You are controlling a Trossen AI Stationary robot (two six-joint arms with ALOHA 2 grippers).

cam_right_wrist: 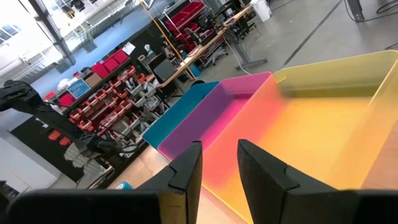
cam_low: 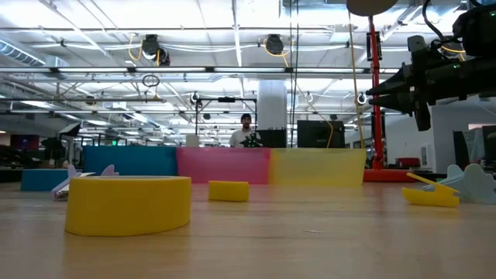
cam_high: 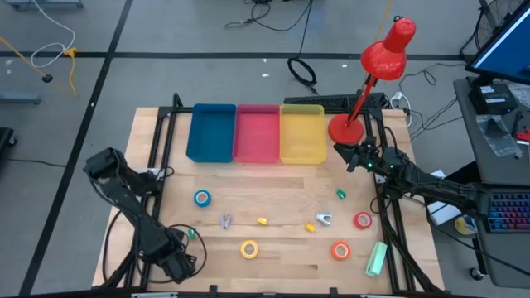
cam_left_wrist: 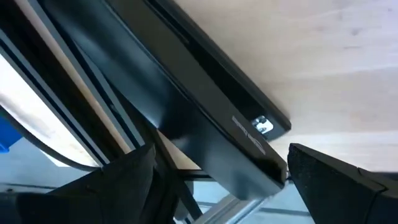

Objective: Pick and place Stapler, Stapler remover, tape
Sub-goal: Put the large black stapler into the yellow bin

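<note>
In the high view, tape rolls lie flat on the wooden table: blue [cam_high: 202, 198], yellow [cam_high: 249, 248], red [cam_high: 362, 220] and orange-red [cam_high: 340, 250]. A mint-green stapler [cam_high: 377, 258] lies near the right near corner, and two small yellow staplers [cam_high: 262, 221] [cam_high: 310, 226] lie mid-table. Silvery clawed staple removers [cam_high: 225, 220] [cam_high: 323, 218] rest nearby. My right gripper [cam_high: 352, 157] [cam_right_wrist: 219, 162] hovers by the yellow bin's near right corner, slightly open and empty. My left gripper [cam_high: 180, 266] [cam_left_wrist: 217, 180] moves, open, over a black stapler at the near left edge.
Blue [cam_high: 210, 132], pink [cam_high: 257, 132] and yellow [cam_high: 302, 132] bins stand side by side at the far edge. A red desk lamp's base [cam_high: 345, 128] sits right of the yellow bin. A small green piece [cam_high: 340, 194] lies mid-right. Black frame rails [cam_high: 161, 149] border both sides.
</note>
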